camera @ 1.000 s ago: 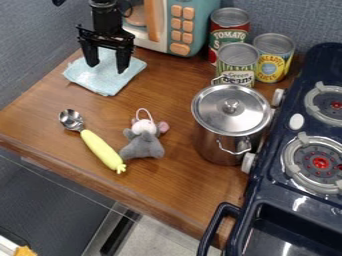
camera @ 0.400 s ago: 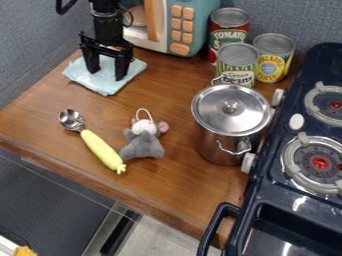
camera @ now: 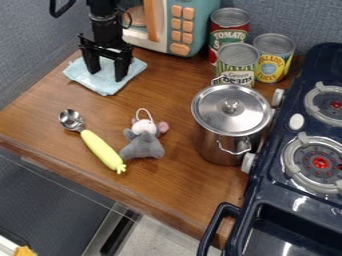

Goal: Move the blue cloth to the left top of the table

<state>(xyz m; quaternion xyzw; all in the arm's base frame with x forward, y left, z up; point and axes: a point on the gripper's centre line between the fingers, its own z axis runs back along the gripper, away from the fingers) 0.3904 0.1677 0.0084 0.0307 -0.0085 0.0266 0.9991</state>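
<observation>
Near the table's [camera: 175, 187] upper-left corner, the light blue cloth [camera: 105, 84] lies flat on the wood, close to the toy microwave [camera: 188, 25]. Over the cloth hangs the black gripper [camera: 107, 77], pointing down, its two fingers spread wide with nothing gripped between them.

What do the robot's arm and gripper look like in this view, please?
The arm is black, with a rounded, column-like section above the claw and a thin dark cable looping beside it. A thicker black loop shows to its left in the picture. The claw is black too, with a wide, jagged-edged crossbar and two blocky, straight fingers.
</observation>
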